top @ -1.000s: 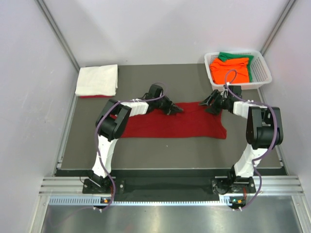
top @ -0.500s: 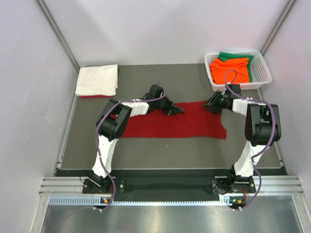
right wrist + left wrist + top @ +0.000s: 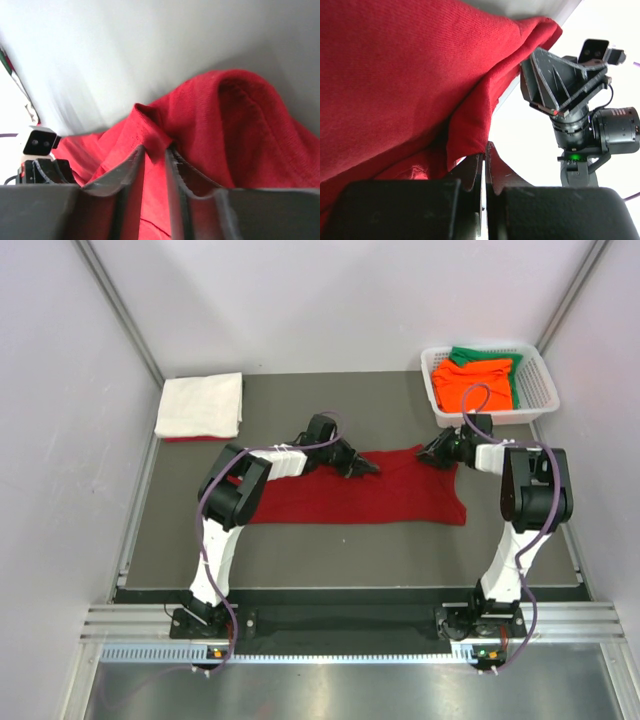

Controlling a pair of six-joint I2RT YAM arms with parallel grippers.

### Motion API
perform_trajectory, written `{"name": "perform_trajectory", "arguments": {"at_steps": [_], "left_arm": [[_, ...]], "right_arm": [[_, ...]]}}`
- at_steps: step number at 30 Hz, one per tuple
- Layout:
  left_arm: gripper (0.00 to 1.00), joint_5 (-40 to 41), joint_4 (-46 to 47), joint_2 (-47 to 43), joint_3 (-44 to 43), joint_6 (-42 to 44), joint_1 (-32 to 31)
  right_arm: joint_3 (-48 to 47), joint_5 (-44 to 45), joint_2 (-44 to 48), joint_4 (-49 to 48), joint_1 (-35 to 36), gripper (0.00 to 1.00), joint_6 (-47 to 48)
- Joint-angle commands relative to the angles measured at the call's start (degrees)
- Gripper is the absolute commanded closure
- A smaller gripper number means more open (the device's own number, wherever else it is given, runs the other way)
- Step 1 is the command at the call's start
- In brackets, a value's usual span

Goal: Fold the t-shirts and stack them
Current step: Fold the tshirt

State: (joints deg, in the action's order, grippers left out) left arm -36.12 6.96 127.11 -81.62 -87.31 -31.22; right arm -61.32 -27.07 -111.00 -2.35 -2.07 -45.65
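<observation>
While left hand [image 3: 362, 468] and right hand [image 3: 432, 455] pinch red t-shirt [image 3: 370, 498] | grey table [image 3: 300, 540] | white walls [image 3: 330, 300]

The top view is bright and sharp, with soft shadows. Both wrist views glare white at one side. The red t-shirt [image 3: 395, 75] looks clear, and the bottom edges are blurry.

Dark red t-shirt [image 3: 380, 500] in the middle is plain, no print. Far left, white t-shirt [image 3: 200, 405], also plain. Far right, white lattice basket [image 3: 537, 392] with a bright orange t-shirt [image 3: 472, 383] and a green t-shirt [image 3: 478, 356]. Table mat [image 3: 300, 405] is dull grey-brown. Left arm [image 3: 215, 550] and right arm [image 3: 512, 560] are white and black, with purple cables [image 3: 205, 502].
</observation>
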Motion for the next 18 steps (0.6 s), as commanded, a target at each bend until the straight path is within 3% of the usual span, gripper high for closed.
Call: {"name": "perform_trajectory", "arguments": {"at_steps": [1, 2, 6, 18], "left_arm": [[1.0, -1.4, 1.9, 0.0, -1.4, 0.6, -0.4], [1.0, -1.7, 1.4, -0.1, -1.6, 0.6, -0.4], [1.0, -3.0, 0.1, -0.5, -2.0, 2.4, -0.6], [1.0, -5.7, -10.5, -4.3, -2.6, 10.6, -1.2]], "right_arm": [[-2.7, 0.4, -1.4, -2.5, 0.0, 0.8, -1.4], [-2.8, 0.4, -0.6, -1.8, -0.1, 0.88, -0.9], [-4.2, 0.4, 3.2, 3.6, -0.2, 1.0, 1.2], [-3.9, 2.0, 12.8, 16.0, -0.1, 1.0, 7.2]]}}
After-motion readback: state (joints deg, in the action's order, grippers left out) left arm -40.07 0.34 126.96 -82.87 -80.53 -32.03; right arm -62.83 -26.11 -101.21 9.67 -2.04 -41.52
